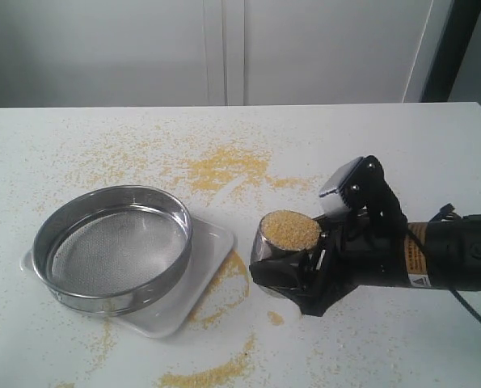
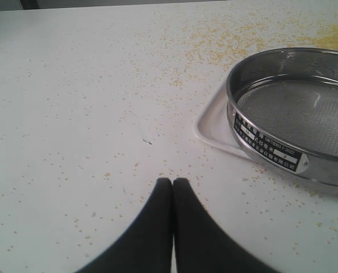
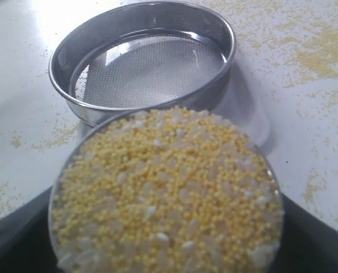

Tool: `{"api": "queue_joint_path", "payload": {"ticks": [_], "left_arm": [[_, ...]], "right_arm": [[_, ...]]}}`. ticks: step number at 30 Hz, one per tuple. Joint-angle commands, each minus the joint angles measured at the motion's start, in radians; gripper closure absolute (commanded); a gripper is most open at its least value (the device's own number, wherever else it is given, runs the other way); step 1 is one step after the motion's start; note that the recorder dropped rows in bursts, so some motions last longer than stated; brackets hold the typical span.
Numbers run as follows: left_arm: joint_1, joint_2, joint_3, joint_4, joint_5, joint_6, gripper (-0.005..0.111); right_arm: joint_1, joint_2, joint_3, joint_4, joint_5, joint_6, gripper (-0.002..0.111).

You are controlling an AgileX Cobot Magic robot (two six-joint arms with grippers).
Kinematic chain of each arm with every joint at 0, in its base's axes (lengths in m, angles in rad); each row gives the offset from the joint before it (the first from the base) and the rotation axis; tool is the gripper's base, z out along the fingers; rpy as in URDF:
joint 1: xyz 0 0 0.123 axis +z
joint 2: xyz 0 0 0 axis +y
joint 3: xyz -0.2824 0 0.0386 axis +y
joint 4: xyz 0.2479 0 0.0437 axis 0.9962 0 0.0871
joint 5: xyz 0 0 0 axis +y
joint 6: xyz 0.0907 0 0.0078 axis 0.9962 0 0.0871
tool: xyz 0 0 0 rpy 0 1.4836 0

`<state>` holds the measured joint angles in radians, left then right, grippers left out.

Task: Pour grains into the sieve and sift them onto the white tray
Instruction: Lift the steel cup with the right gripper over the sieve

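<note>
The sieve (image 1: 115, 246) rests on the white tray (image 1: 212, 249) at the left of the table, its mesh bare. To its right, my right gripper (image 1: 287, 260) is shut on a small steel cup (image 1: 264, 249), upright and filled to the brim with the grains (image 1: 290, 230), yellow granules mixed with whitish rice. In the right wrist view the grains (image 3: 166, 193) fill the foreground, with the sieve (image 3: 146, 62) and tray (image 3: 254, 116) just beyond. My left gripper (image 2: 172, 181) is shut and empty above bare table, a short way from the sieve (image 2: 293, 114) and a tray corner (image 2: 211, 122).
Spilled yellow grains (image 1: 224, 166) lie scattered over the white table behind the sieve, with more in a curved streak (image 1: 212, 373) near the front edge. A white wall stands behind the table. The left arm is out of the exterior view.
</note>
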<state>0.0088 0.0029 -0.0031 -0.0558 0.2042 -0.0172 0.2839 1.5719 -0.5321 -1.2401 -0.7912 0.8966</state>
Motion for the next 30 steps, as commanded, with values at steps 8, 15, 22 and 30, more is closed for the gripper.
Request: {"api": "queue_joint_path", "payload": {"ticks": [8, 15, 22, 30], "left_arm": [[0.0, -0.003, 0.003, -0.003, -0.003, -0.005, 0.107], [0.0, -0.003, 0.003, -0.003, -0.003, -0.005, 0.107], [0.0, -0.003, 0.003, -0.003, -0.003, -0.005, 0.107], [0.0, -0.003, 0.003, -0.003, -0.003, -0.005, 0.107]], "right_arm": [[0.103, -0.016, -0.163, -0.098, 0.04, 0.186, 0.108], [0.207, -0.012, -0.282, -0.243, 0.178, 0.323, 0.108], [0.275, -0.012, -0.358, -0.302, 0.277, 0.379, 0.108], [0.336, 0.032, -0.458, -0.423, 0.335, 0.509, 0.108]]}}
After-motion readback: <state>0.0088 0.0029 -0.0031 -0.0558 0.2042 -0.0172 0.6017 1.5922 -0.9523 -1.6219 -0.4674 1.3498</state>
